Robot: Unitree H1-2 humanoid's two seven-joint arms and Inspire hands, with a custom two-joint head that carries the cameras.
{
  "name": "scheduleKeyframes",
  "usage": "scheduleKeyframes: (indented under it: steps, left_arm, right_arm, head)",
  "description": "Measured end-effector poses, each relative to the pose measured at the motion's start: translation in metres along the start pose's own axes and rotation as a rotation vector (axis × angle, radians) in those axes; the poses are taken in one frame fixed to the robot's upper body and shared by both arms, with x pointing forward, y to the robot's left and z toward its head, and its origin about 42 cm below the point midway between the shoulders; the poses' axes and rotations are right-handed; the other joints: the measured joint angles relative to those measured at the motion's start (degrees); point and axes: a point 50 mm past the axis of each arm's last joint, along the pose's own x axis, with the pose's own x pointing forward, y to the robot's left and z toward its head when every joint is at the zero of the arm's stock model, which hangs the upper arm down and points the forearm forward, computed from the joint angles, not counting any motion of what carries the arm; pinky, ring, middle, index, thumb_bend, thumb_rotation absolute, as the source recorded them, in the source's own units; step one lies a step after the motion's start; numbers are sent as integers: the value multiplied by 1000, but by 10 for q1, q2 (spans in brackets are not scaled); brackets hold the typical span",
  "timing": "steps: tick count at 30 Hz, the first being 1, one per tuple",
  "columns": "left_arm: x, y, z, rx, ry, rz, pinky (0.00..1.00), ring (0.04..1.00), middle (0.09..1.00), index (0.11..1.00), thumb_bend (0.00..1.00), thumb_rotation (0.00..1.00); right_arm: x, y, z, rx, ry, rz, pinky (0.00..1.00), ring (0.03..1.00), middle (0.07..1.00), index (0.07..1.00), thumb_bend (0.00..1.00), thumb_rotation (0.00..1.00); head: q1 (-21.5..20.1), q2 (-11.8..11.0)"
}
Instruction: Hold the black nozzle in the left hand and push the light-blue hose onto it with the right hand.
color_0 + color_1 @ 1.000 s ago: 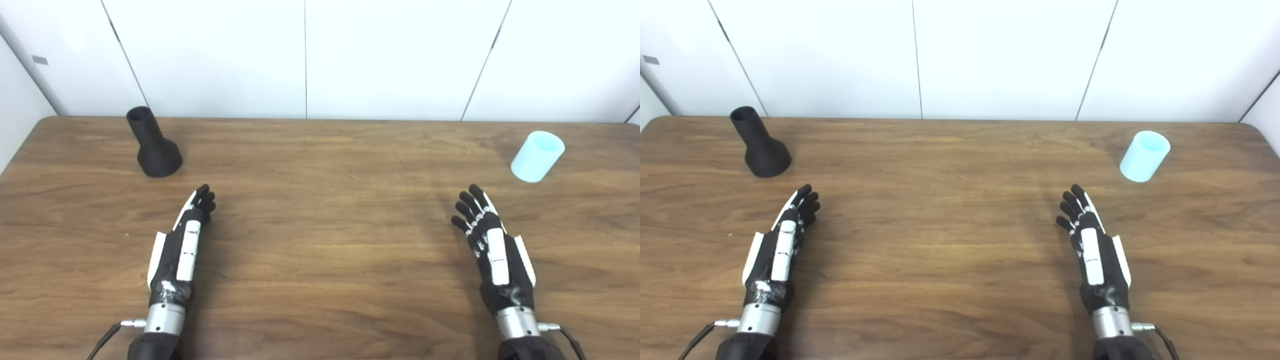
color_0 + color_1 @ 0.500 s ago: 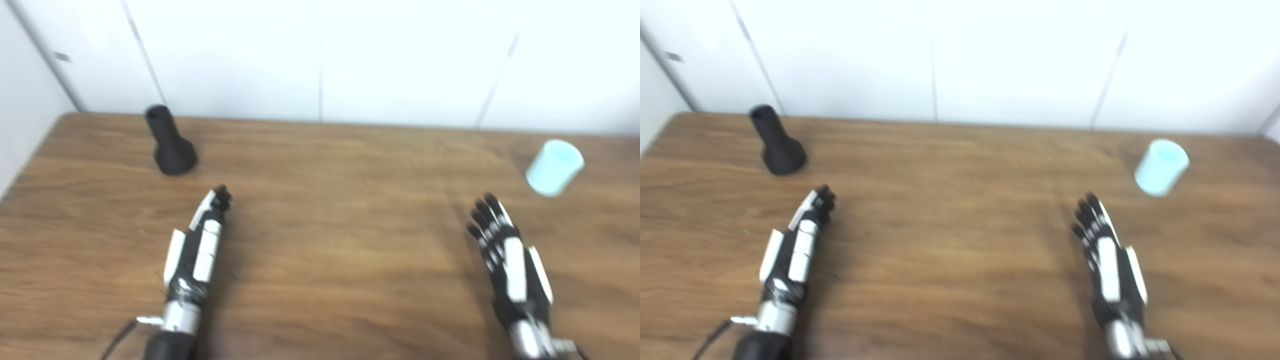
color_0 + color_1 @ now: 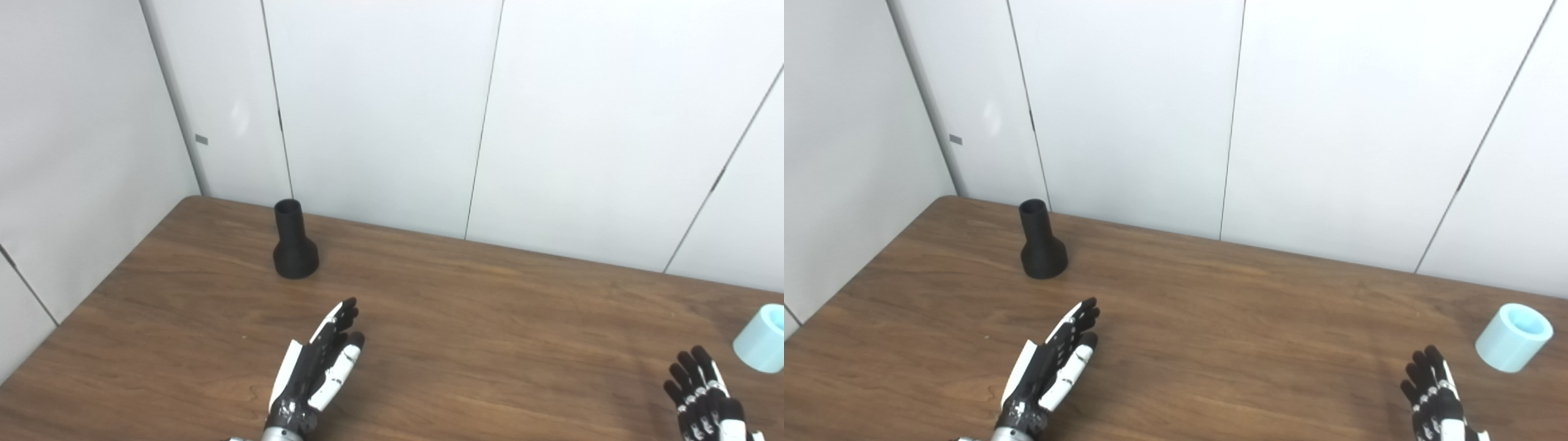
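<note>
Camera tilted up/left; both hands, left (image 3: 1050,367) & right (image 3: 1436,395), open, empty. Pre-grasp: left must reach nozzle (image 3: 1042,250); hose (image 3: 1513,337) waits.

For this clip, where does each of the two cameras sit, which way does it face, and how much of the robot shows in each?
Left eye view: on the head, facing down and forward over the table toward the white wall panels; shows the left hand, open, and only the fingers of the right hand at the bottom edge.
Right eye view: beside it, facing the same way from slightly farther right; shows both hands too.
Shared: the upright black nozzle on the far left, and the light-blue hose on the right, which the left eye view cuts off.
</note>
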Motion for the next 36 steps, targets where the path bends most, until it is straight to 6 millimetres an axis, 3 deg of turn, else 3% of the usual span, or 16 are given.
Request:
scheduleKeyframes:
  steps: [4,7,10,11,13,17,23,29,36]
  left_arm:
    - [0,-1,0,3,-2,3,902,918,914,940,397,670]
    - [1,-2,1,-6,-1,9,888,909,912,942,425,523]
    - [1,-1,1,-23,2,36,883,905,903,930,526,413]
    - [1,0,1,-29,3,52,906,911,908,926,591,310]
    - [2,3,1,-56,-3,95,923,911,912,924,648,216]
    - [5,13,2,-78,-53,183,897,896,908,928,744,119]
    - [26,48,1,29,-67,281,823,852,865,887,880,216]
    - [48,95,15,174,-70,412,808,848,863,888,852,151]
    - [78,128,38,435,-104,491,815,854,849,879,863,292]
  right_arm:
    - [0,-1,0,1,1,1,941,954,954,968,604,998]
    - [1,-1,0,1,0,1,934,947,952,965,591,998]
    - [1,-1,-1,4,0,1,939,950,953,968,593,985]
    - [1,-1,-1,6,0,1,930,942,944,959,595,975]
    - [2,-1,-1,7,0,2,913,933,935,949,599,965]
    - [3,-1,-1,3,-2,3,881,922,925,937,623,954]
    - [6,0,1,5,-15,6,899,927,929,942,623,958]
    - [5,-3,0,-3,-11,-1,899,928,930,944,630,960]
    - [5,-2,0,-8,-13,4,887,923,930,944,630,953]
  head:
    - [1,-1]
    - [-8,3]
    - [-14,3]
    - [-15,3]
    - [-15,3]
    - [-16,2]
    - [-17,3]
    - [-18,5]
    - [-19,7]
